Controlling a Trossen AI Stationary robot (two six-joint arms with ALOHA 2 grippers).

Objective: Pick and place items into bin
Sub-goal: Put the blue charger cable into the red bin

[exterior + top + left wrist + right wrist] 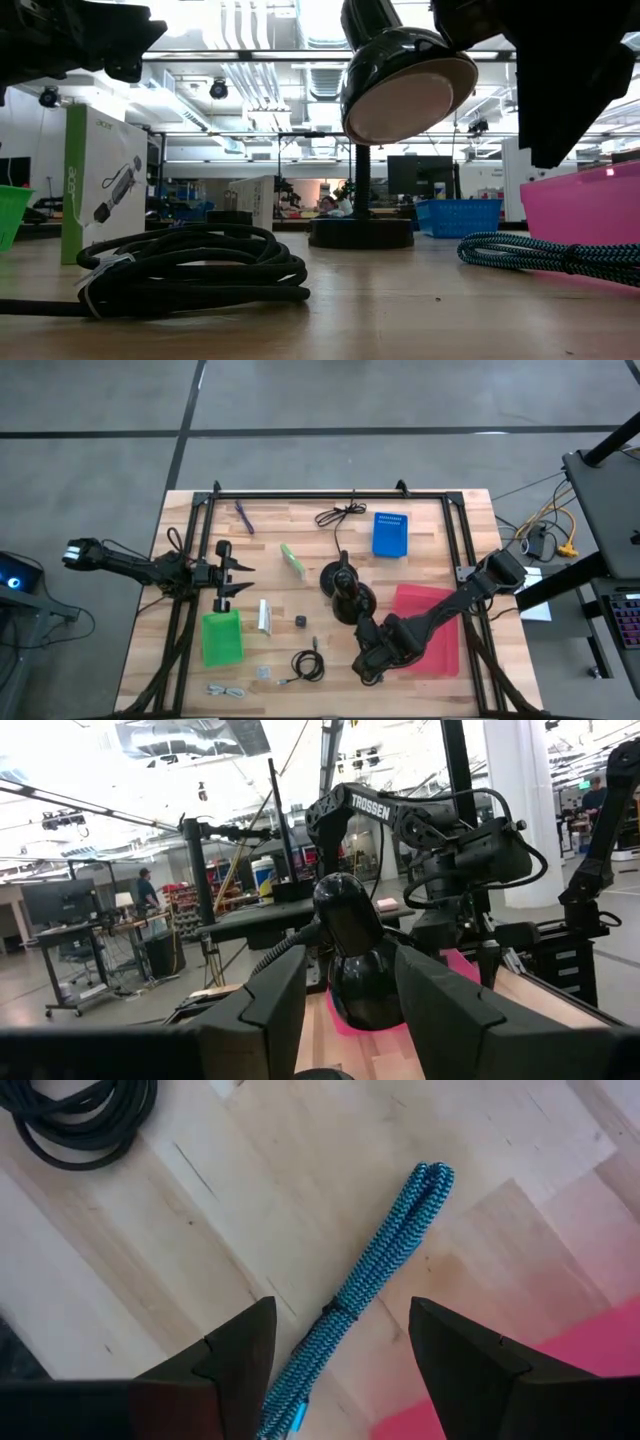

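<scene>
My right gripper [368, 668] [345, 1355] is open and hovers over a teal braided cable bundle [375, 1275] [550, 255] that lies flat on the wood; its fingers stand on either side without touching it. A coiled black cable [308, 665] [190, 265] [80, 1115] lies just to its left. Elsewhere on the table are a purple cable bundle, a green and white packet [293, 558], a white packet [265, 615] and a tiny black cube [300, 621]. My left gripper [238, 575] [350, 1020] is open above the table's left part, facing the black stand [355, 960].
A pink bin [432, 628] [590, 205] sits right beside my right arm, a green bin [222, 637] near my left gripper, and a blue bin [390, 533] toward the far edge. The black round-based stand [345, 592] [400, 80] rises mid-table. A loose black cable [340, 513] lies far; clear bits [262, 673] lie near.
</scene>
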